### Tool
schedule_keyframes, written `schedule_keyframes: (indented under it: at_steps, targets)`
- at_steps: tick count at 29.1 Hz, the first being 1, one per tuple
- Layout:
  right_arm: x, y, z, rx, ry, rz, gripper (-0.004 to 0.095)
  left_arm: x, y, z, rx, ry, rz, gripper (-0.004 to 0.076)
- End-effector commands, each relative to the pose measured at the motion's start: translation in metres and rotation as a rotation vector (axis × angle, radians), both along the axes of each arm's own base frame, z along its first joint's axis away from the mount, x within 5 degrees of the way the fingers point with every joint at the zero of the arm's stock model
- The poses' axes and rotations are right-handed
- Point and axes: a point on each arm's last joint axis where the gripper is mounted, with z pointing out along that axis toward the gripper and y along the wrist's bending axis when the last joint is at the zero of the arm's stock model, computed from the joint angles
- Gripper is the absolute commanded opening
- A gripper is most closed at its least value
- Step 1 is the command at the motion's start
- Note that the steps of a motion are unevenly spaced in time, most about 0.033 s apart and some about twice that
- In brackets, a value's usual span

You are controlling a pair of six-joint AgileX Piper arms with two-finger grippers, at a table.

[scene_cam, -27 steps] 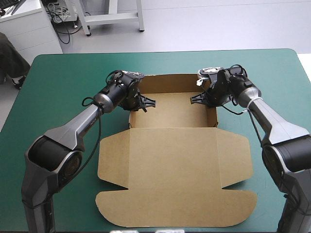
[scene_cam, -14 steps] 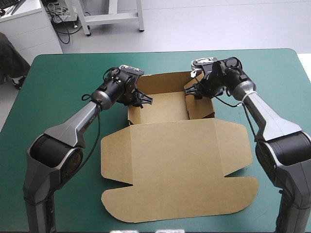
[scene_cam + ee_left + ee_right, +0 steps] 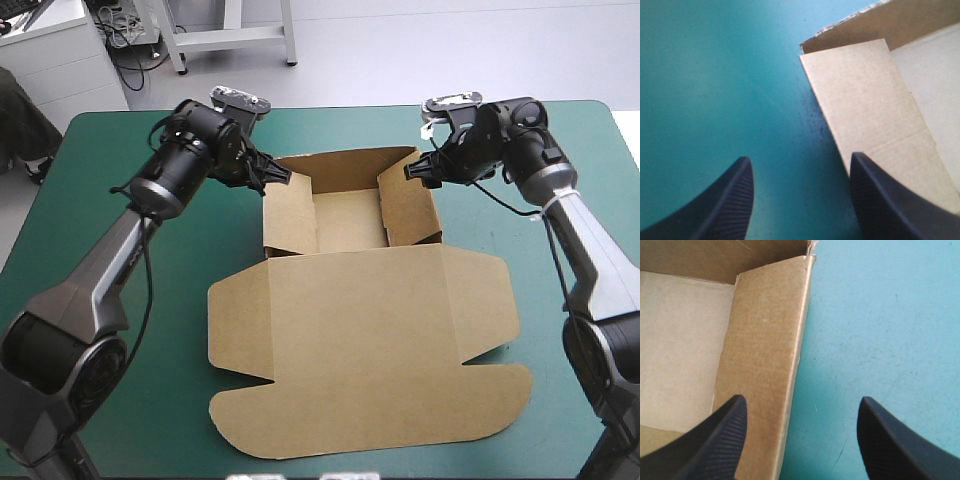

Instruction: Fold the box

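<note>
Box (image 3: pixel 350 300): brown board on teal-green bench (image 3: pixel 110 250), far walls raised, lid flat, lying between the two tools.
Left tool (image 3: pixel 284 176): black fingers apart, empty; left wall ahead, under one finger.
Right tool (image 3: pixel 411 171): fingers apart, empty; right wall's edge ahead between them.

We find no text, label, brand, number or sign that can be read in any of the three views. The brown cut-board box (image 3: pixel 350 320) shows only plain board on its raised walls, its floor and its flat lid. The teal-green table cover (image 3: pixel 330 128) carries no marking we can make out.
</note>
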Motion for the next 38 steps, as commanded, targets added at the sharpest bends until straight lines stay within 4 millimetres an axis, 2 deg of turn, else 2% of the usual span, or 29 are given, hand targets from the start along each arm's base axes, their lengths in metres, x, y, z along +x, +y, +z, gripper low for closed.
schedule_keyframes:
  at_steps: [1,3,6,7,9,14,18,19,22,27,30,34,38]
  targets:
    - [-0.022,-0.009,0.042,0.043,-0.084,0.032,0.0591,-0.039,0.022,0.054,-0.002,-0.074,-0.013,0.0316]
    - [-0.024,-0.010,0.042,0.041,-0.065,0.037,0.0590,-0.054,0.026,0.064,-0.037,-0.080,-0.046,0.0207]
    - [-0.024,-0.007,0.040,0.066,-0.047,0.064,0.0590,-0.079,0.032,0.067,-0.067,-0.059,-0.102,0.0029]
    - [-0.022,-0.004,0.037,0.092,-0.042,0.080,0.0591,-0.092,0.037,0.061,-0.072,-0.028,-0.117,-0.0029]
    - [-0.017,-0.001,0.032,0.105,-0.040,0.090,0.0590,-0.103,0.042,0.057,-0.070,-0.010,-0.119,-0.0033]
    - [-0.002,0.003,0.011,0.097,-0.002,0.106,0.0590,-0.135,0.060,0.027,-0.027,0.066,-0.115,-0.0032]
    - [0.012,0.006,-0.014,0.087,0.054,0.101,0.0590,-0.161,0.072,-0.001,-0.036,0.075,-0.118,-0.0032]
    - [0.016,0.007,-0.020,0.085,0.065,0.099,0.0590,-0.168,0.075,-0.002,-0.049,0.053,-0.117,-0.0032]
    - [0.025,0.009,-0.034,0.083,0.078,0.094,0.0590,-0.185,0.084,-0.032,-0.045,0.058,-0.124,-0.0032]
    - [0.035,0.010,-0.041,0.089,0.034,0.081,0.0571,-0.207,0.095,-0.073,-0.028,0.131,-0.101,-0.0032]
    - [0.036,0.011,-0.041,0.096,0.022,0.078,0.0511,-0.215,0.100,-0.092,-0.012,0.168,-0.099,-0.0032]
    - [0.038,0.011,-0.048,0.093,0.048,0.077,0.0409,-0.222,0.103,-0.105,-0.018,0.202,-0.060,-0.0032]
    - [0.040,0.012,-0.055,0.099,0.072,0.077,0.0323,-0.225,0.104,-0.103,-0.049,0.170,-0.039,-0.0032]
